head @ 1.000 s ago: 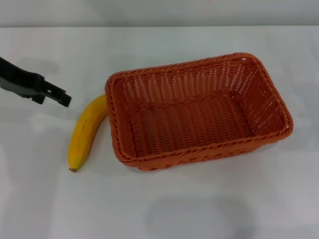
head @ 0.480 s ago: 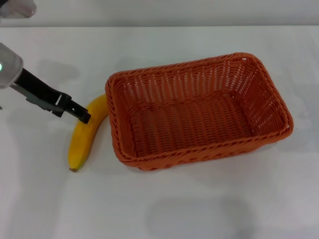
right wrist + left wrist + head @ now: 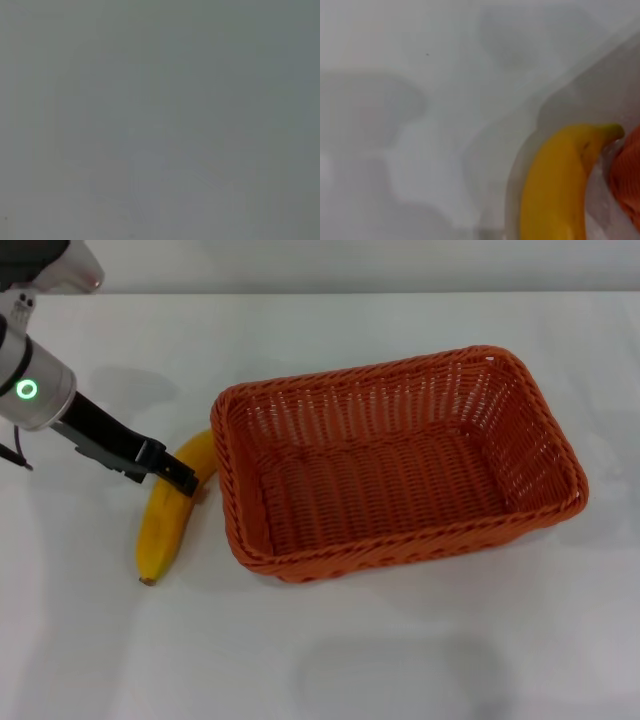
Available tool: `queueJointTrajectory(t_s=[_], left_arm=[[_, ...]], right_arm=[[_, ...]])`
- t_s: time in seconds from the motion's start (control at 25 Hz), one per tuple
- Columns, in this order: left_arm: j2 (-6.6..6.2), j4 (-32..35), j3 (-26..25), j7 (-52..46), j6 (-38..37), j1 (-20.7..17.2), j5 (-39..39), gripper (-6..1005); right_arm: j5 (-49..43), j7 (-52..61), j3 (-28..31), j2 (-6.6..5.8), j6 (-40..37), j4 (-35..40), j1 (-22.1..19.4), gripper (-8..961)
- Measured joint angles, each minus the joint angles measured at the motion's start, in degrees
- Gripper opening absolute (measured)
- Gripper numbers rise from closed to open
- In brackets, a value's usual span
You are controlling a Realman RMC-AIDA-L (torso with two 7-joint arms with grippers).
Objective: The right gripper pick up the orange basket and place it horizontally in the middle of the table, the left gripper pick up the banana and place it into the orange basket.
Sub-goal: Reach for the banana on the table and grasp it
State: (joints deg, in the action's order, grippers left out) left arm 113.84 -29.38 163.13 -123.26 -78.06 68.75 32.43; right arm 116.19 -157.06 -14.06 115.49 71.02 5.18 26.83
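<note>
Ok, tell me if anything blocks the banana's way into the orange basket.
Nothing visible besides the orange basket's own near wall, which the banana lies beside. The left gripper is already over the banana.

No readable text, labels, brands or numbers

The only sign-like mark is a small glowing green ring light (image 3: 26,390) on the grey wrist of the left arm, above the table's left edge; it carries no letters or digits. Basket, banana and tabletop bear no print.
</note>
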Motion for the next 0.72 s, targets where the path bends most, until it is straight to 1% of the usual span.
queueJointTrajectory(t_s=[0.28,0.52,0.64,0.72], left_arm=[[0.62,0.04,0.00,-0.70,1.10,-0.14,-0.07,777],[0.96,0.03,0.00,-0.75,1.62,-0.11,-0.06,550],[0.96,-0.47,-0.04,-0.63,1.43,-0.16,-0.57,527],[0.55,-0.73,-0.06,-0.73,1.12,-0.57,-0.98,511]], right_arm=[[0.00,0.00,0.00,-0.08,-0.01,0.00,-0.48,870],[0.17,0.00,0.00,-0.14,-0.01,0.13,-0.76,869],[1.07,0.00,0.00,-0.19,-0.01,0.13,-1.03,869],[1.77,0.00,0.00,-0.19,0.01,0.14,-1.19,869]])
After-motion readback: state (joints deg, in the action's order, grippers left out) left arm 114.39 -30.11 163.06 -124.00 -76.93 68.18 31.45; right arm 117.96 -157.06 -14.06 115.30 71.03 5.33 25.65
